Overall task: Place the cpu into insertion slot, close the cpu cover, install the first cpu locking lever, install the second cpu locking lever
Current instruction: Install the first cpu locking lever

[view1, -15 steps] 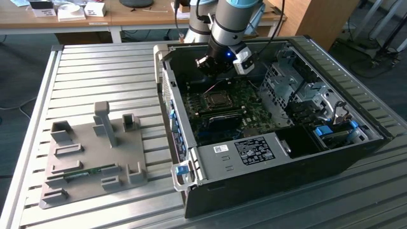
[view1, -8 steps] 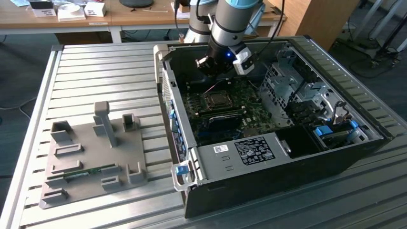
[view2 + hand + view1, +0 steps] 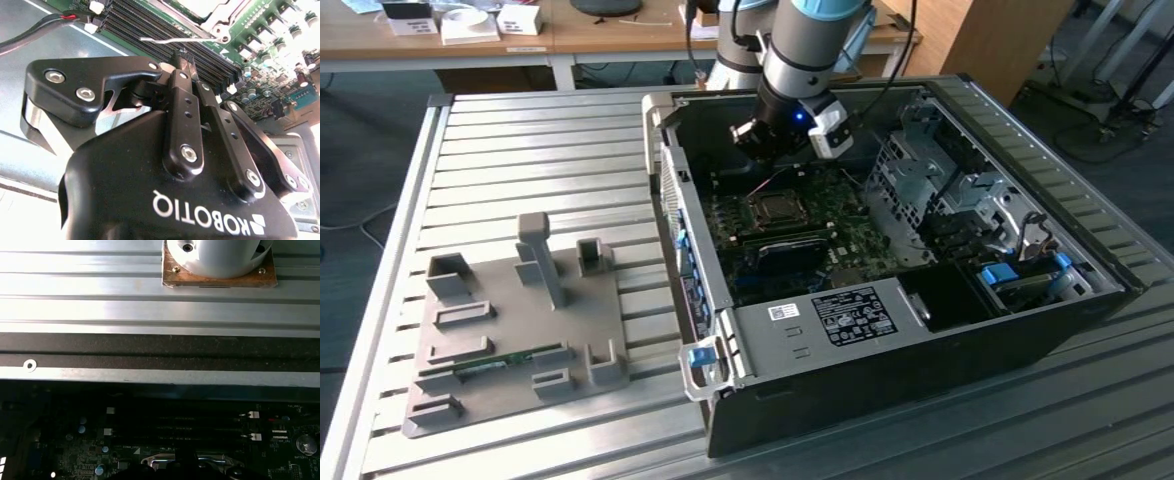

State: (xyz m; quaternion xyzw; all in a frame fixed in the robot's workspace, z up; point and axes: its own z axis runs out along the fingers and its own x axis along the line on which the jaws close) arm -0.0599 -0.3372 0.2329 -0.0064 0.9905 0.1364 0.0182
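Ribbed metal bench [image 3: 534,150]: black gripper [image 3: 182,54], fingers [image 3: 182,100] pressed together, is hovering just beside thin silvery locking lever [image 3: 170,39], judged needing downward push

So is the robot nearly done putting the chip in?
Partly. The cpu cover looks folded down over the insertion slot, so the chip seems in. The shut gripper is right at a thin locking lever that stands free, not latched. Locking the levers looks left.
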